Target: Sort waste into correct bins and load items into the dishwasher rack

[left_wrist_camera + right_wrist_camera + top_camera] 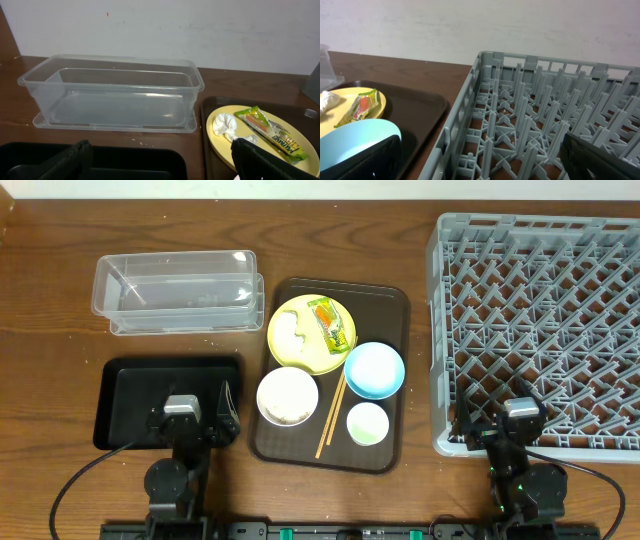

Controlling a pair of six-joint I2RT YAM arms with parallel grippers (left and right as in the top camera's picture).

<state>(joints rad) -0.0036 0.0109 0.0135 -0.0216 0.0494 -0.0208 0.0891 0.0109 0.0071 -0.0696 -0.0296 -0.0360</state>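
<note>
On the yellow plate point(300, 352) lie the snack wrapper point(332, 325) and the white paper scrap point(291, 332); both also show in the left wrist view, the wrapper point(270, 132) and the scrap point(225, 125). The blue bowl point(374, 370), white bowl point(288, 396), small white cup point(367, 423) and chopsticks point(331, 415) sit near the plate. The clear container point(175, 290) stands behind the black tray point(125, 405). A few rice grains point(142, 144) lie between them. The grey rack point(540, 330) is at the right. My left gripper point(160, 165) is open over the black tray. My right gripper point(485, 160) is open over the rack's near left corner.
The plate, bowls, cup and chopsticks all rest on a dark brown serving tray point(390, 305) in the middle of the wooden table. A pale wall rises behind the table. Cables trail from both grippers' wrists to the front edge.
</note>
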